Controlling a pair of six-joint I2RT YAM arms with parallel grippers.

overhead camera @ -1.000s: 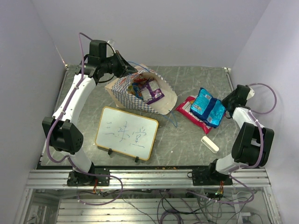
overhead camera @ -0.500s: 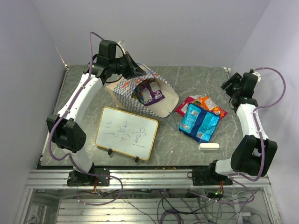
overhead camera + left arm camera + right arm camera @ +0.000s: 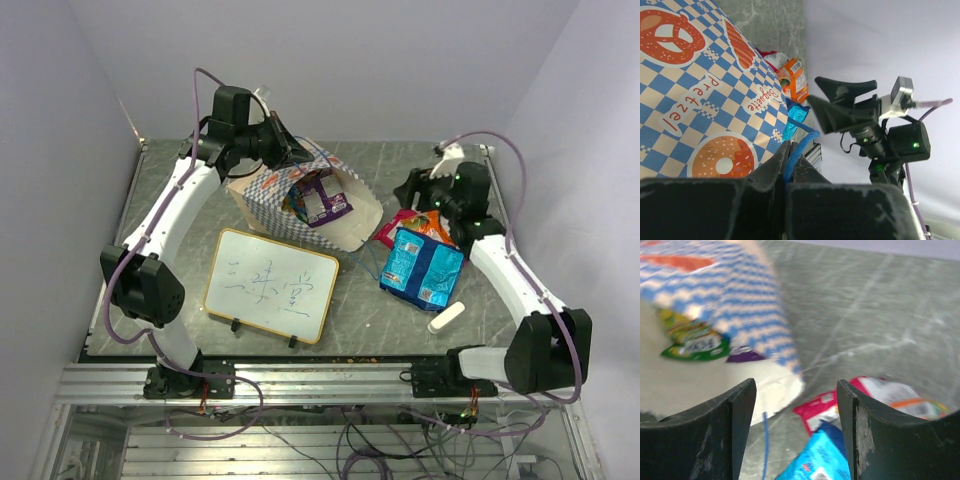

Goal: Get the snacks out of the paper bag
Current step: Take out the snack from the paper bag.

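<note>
The paper bag (image 3: 265, 195) lies tipped on the table, its mouth facing right, with a purple packet (image 3: 325, 203) and a green packet (image 3: 695, 347) in the opening. My left gripper (image 3: 283, 150) is shut on the bag's blue cord handle (image 3: 799, 146) at the bag's far rim. A blue-teal packet (image 3: 421, 266) lies on the table, over a red-white-orange packet (image 3: 425, 222). My right gripper (image 3: 408, 188) is open and empty, above the table between the bag's mouth and those packets; both show in the right wrist view (image 3: 820, 412). The tiny red candy is not visible.
A framed whiteboard (image 3: 272, 284) stands in front of the bag. A white eraser block (image 3: 447, 317) lies near the front right. Walls close the table at the back and both sides.
My right arm has swung left from the far right edge toward the bag's mouth. The blue-teal packet and the eraser have shifted slightly. The left gripper stays on the cord.
</note>
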